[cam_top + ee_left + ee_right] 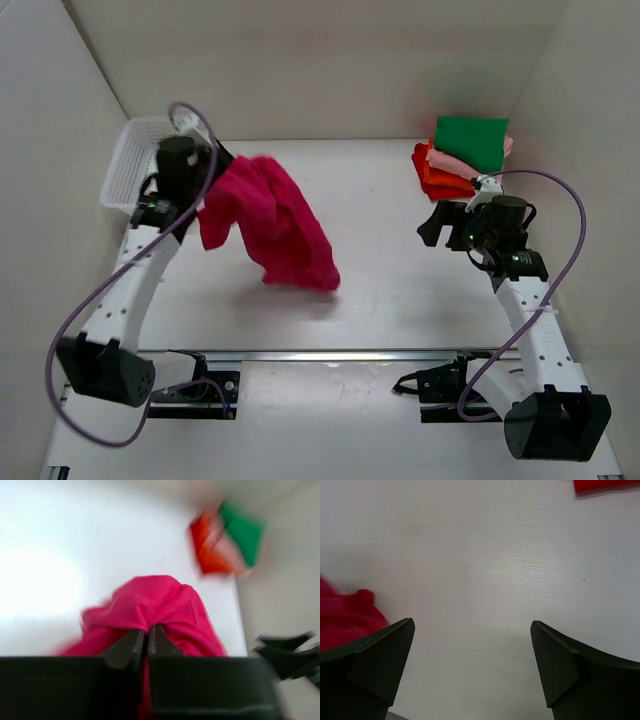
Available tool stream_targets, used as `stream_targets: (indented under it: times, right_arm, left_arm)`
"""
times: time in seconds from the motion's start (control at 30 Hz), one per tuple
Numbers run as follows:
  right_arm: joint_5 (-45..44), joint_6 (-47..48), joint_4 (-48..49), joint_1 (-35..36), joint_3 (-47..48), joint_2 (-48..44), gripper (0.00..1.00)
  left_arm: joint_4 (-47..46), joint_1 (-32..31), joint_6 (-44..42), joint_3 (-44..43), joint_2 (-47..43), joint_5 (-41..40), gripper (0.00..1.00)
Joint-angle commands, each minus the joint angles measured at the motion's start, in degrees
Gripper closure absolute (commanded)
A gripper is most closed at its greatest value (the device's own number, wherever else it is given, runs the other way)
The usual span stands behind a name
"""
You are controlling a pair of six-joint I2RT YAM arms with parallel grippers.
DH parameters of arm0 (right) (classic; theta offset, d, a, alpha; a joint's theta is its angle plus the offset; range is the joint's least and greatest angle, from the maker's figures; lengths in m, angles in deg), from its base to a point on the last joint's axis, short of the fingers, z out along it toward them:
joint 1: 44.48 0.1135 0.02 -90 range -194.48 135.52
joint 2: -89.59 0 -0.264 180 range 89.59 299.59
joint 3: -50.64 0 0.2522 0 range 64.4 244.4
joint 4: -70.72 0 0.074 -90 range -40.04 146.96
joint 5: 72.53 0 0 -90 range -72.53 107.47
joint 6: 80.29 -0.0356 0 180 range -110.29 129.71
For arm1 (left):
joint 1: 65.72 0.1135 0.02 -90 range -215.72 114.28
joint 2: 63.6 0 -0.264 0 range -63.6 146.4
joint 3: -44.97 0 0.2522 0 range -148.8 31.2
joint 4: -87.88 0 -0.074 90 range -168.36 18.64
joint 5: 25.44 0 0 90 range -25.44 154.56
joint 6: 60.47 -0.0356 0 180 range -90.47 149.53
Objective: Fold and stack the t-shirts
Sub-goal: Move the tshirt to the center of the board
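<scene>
Currently the left arm is extended toward 10 o'clock, with the left gripper [146, 632] clamped tight on a bunched fold of the magenta shirt [280, 225]. The shirt is hung crumpled from the grip and draped toward 5 o'clock; hem contact with the table [400, 290] cannot be told. The right gripper [472, 630] is posed at 3 o'clock, fingers spread wide, nothing between. The folded stack [465, 155], green on top, is located at 1 o'clock, and the basket [130, 165] at 10 o'clock.

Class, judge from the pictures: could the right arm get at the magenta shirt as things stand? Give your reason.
Probably yes. The right gripper is open above the table, and nothing lies between it and the magenta shirt, which hangs from the shut left gripper. Whether the arm's reach suffices is uncertain.
</scene>
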Motion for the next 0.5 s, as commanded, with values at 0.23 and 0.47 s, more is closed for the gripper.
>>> stream_targets:
  times: [0.23, 0.47]
  right_arm:
    - [3.02, -6.20, 7.52, 8.58, -3.92, 4.05, 0.01]
    - [-2.92, -11.04, 13.14, 24.74, -7.26, 9.93, 0.01]
  left_arm:
    - [-8.37, -1.55, 0.70, 32.36, -5.42, 9.52, 0.50]
    - [1.31, -3.39, -5.91, 39.72, -15.87, 1.52, 0.51]
